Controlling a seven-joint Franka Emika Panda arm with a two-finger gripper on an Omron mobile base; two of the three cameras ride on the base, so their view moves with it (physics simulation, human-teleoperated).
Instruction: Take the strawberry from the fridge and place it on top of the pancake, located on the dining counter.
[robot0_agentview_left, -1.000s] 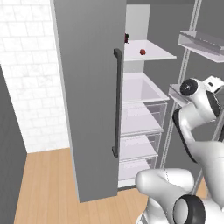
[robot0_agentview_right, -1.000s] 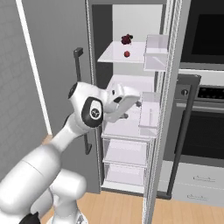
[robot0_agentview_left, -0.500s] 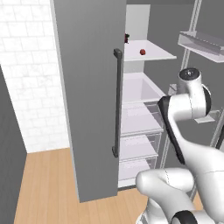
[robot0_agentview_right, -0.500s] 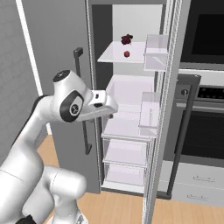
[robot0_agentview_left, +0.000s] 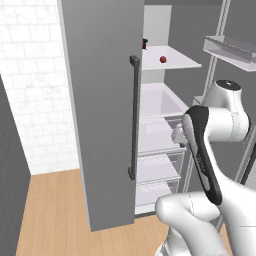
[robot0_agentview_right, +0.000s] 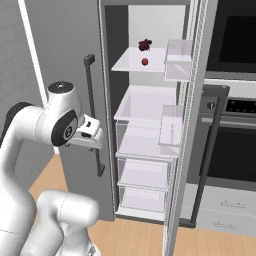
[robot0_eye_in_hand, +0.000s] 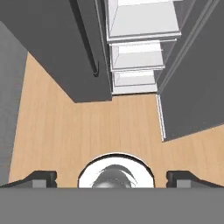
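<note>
- On the upper white shelf of the open fridge (robot0_agentview_right: 150, 125) sits the strawberry (robot0_agentview_right: 145, 61), near a darker red item (robot0_agentview_right: 144, 45).
- Gripper (robot0_eye_in_hand: 111, 177) fingers spread wide, holding nothing, above the wood floor (robot0_eye_in_hand: 87, 131).

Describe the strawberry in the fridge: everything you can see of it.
The strawberry is a tiny, bright red, roundish fruit; no leaves or surface detail can be made out. It sits on the white top shelf of the open fridge, near the shelf's front edge, resting on the shelf surface. A darker red item lies behind it, apart from it. Nothing else touches it, and nothing grips it.
</note>
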